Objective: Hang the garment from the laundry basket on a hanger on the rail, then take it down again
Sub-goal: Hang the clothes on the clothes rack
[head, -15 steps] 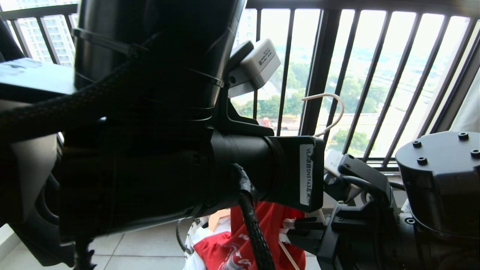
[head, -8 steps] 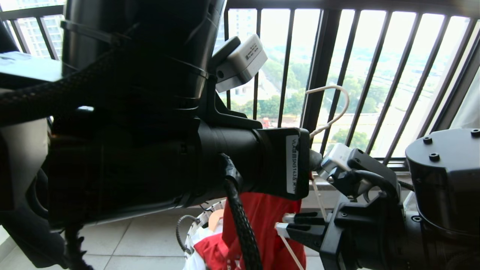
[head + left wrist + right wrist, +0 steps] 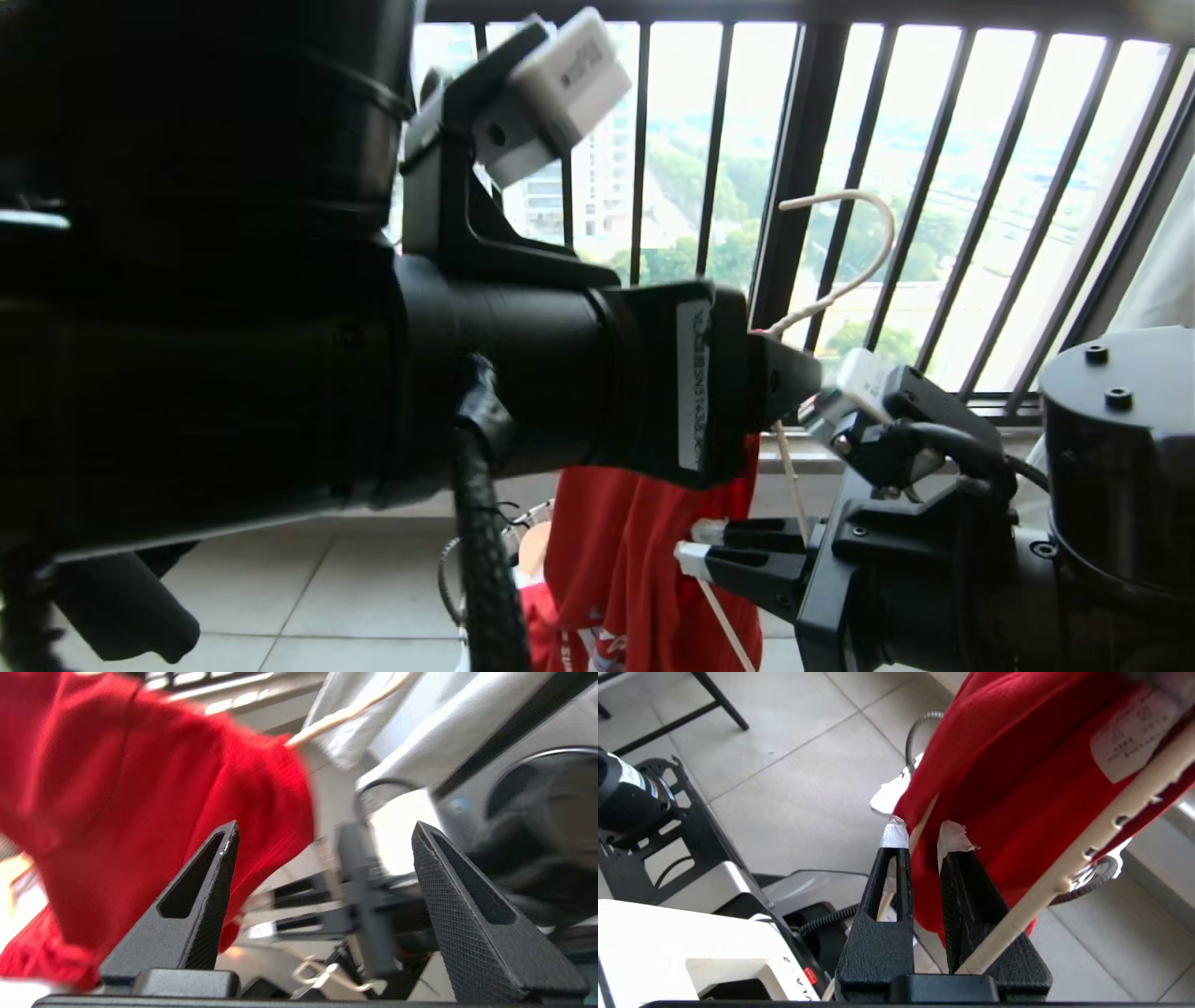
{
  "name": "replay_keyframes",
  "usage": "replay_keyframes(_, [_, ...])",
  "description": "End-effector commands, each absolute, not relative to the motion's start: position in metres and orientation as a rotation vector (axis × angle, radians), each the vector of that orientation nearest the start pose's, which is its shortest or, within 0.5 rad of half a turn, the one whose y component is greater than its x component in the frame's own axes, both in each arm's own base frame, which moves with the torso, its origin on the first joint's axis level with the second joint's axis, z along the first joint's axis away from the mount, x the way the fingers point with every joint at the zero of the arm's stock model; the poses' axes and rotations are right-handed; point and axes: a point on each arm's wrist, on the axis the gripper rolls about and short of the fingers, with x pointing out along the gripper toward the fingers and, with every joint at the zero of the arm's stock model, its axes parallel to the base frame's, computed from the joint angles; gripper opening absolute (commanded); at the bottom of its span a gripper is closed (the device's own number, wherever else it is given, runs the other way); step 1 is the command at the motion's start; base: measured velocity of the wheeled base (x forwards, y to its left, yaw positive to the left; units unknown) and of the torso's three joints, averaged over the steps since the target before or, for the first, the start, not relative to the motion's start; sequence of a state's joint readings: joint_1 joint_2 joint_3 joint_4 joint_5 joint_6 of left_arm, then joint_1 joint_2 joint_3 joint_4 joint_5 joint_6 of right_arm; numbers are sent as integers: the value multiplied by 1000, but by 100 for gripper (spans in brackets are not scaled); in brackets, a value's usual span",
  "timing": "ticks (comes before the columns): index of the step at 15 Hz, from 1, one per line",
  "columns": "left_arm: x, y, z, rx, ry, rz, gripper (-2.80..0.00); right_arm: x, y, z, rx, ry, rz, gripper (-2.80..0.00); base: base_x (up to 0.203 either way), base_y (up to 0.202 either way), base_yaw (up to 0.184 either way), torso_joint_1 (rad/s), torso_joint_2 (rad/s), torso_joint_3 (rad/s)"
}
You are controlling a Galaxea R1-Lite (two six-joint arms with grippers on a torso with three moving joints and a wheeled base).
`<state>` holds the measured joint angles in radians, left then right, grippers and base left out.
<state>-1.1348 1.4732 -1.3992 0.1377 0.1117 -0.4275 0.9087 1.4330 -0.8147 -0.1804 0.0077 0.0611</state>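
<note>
Here the left gripper (image 3: 322, 830) stands with jaws apart and empty, level, reaching across toward the garment (image 3: 644, 560), which hangs just beyond its tips over the laundry basket (image 3: 485, 551). To the right, the right gripper (image 3: 695, 546) is clamped on the hanger (image 3: 840, 280), its hook uppermost, long axis sloping down through the red cloth; the rail is not in view

Bright daylight floods through the window railing (image 3: 803, 168), leaving the left arm (image 3: 280, 355) a dark silhouette; the left wrist view is motion-blurred.
</note>
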Motion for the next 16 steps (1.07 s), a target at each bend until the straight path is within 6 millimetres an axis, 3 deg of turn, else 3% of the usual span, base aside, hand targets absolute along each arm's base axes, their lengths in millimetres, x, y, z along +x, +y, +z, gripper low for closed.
replay_keyframes(1, [107, -198, 354, -262, 319, -918, 0, 147, 190, 213, -141, 435, 888, -280, 0, 0, 0, 0, 0, 0])
replay_keyframes(4, [120, -168, 373, -269, 270, -806, 0, 148, 190, 212, -142, 439, 885, -280, 0, 0, 0, 0, 0, 0])
replay_keyframes(5, [121, -160, 377, -255, 288, -774, -280, 148, 190, 212, -142, 439, 885, -280, 0, 0, 0, 0, 0, 0])
replay_keyframes(11, [124, -156, 376, -229, 307, -751, -280, 149, 190, 213, -134, 423, 885, -280, 0, 0, 0, 0, 0, 0])
replay_keyframes(16, [140, -152, 371, -173, 318, -680, -280, 149, 188, 215, -130, 416, 883, -280, 0, 0, 0, 0, 0, 0])
